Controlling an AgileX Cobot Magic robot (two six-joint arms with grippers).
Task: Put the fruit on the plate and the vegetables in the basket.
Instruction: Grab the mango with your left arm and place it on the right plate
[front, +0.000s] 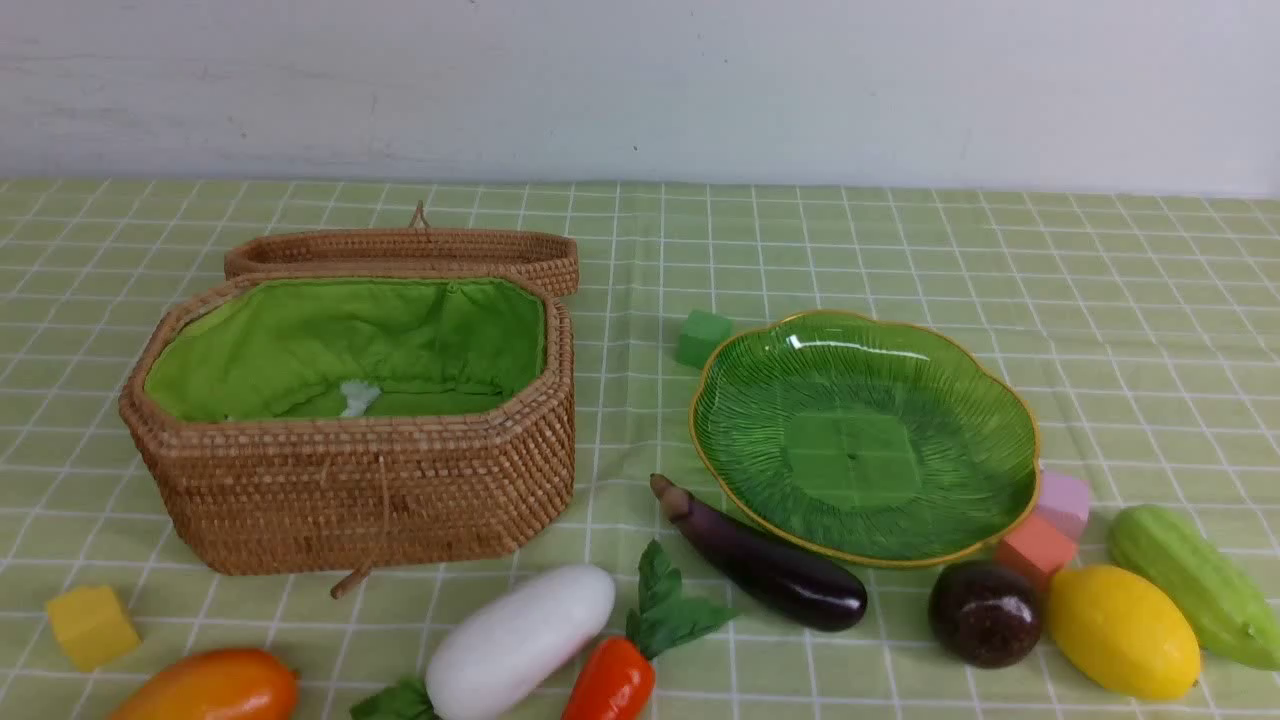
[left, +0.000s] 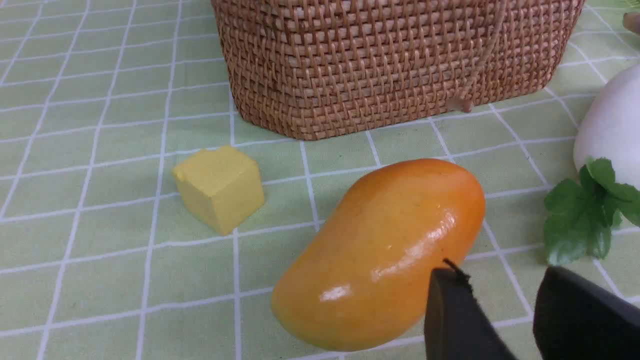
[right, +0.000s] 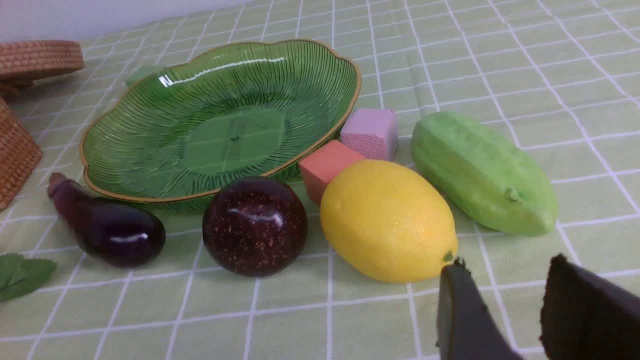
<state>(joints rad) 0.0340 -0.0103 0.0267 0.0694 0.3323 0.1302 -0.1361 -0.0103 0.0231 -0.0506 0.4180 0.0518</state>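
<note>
The open basket (front: 350, 490) with green lining stands at the left and the empty green plate (front: 860, 440) at the right. Along the front lie the mango (front: 205, 688), white radish (front: 520, 640), carrot (front: 610, 685), eggplant (front: 770, 570), dark purple ball (front: 985, 612), lemon (front: 1120, 630) and green gourd (front: 1195, 585). My left gripper (left: 500, 272) is open and empty, just beside the mango (left: 380, 250), with the radish (left: 610, 120) further off. My right gripper (right: 505, 265) is open and empty, one finger close to the lemon's tip (right: 387, 220). Neither gripper shows in the front view.
Foam cubes lie about: yellow (front: 90, 625) left of the mango, green (front: 703, 338) behind the plate, pink (front: 1063, 503) and orange-red (front: 1035, 548) wedged between the plate and the lemon. The basket lid (front: 400, 255) hangs open behind the basket. A checked green cloth covers the table.
</note>
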